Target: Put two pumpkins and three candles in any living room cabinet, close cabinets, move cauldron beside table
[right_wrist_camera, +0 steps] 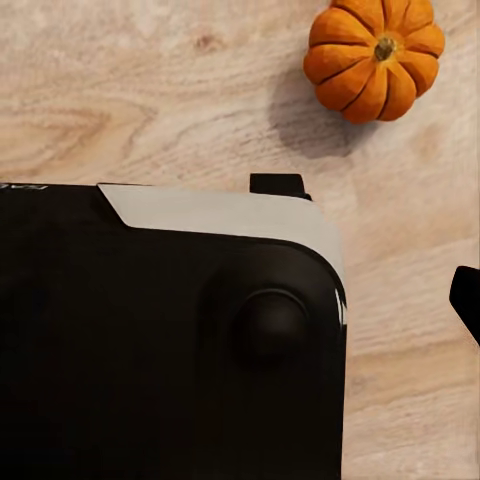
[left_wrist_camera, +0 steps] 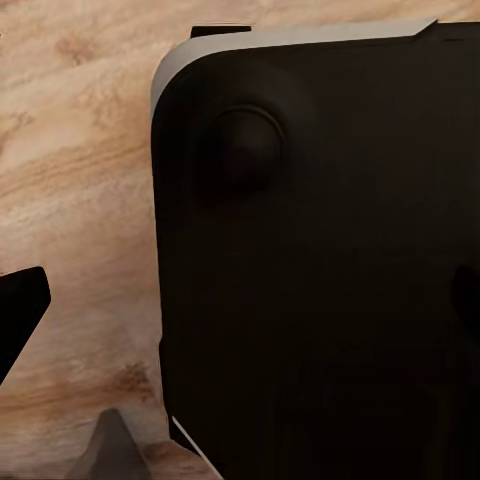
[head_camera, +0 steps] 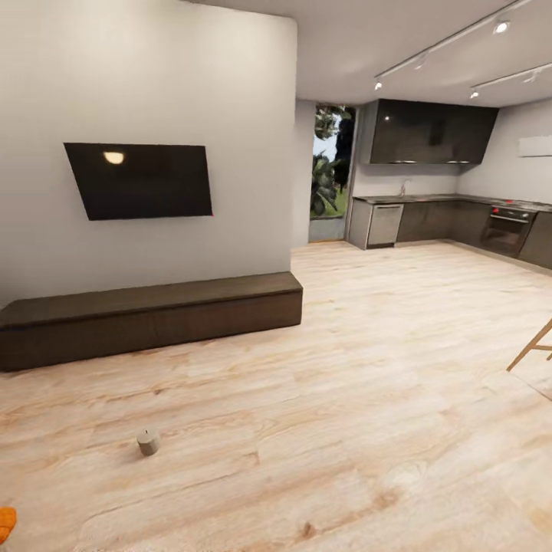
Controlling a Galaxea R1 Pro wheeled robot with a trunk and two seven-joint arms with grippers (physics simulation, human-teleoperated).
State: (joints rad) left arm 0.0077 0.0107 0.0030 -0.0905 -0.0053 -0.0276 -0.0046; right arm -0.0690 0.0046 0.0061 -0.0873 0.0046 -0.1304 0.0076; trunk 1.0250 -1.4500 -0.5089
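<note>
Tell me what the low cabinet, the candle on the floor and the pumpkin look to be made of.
Cabinet: dark brown wood, matte, with faint grain and no shine on the flat top.
Candle: likely wax, a dull grey-beige stub; too small to be sure.
Pumpkin: orange ribbed skin with a brown stem, slightly glossy; real or plastic cannot be told.
Floor: pale wood planks with knots.

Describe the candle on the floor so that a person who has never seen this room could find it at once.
Start at the black television on the white wall; below it runs the long, dark-brown cabinet, all fronts shut. On the pale wood floor in front of it, nearer the camera, stands the candle: a short grey-beige cylinder, upright and alone. The other small thing near it is an orange pumpkin at the picture's edge.
</note>
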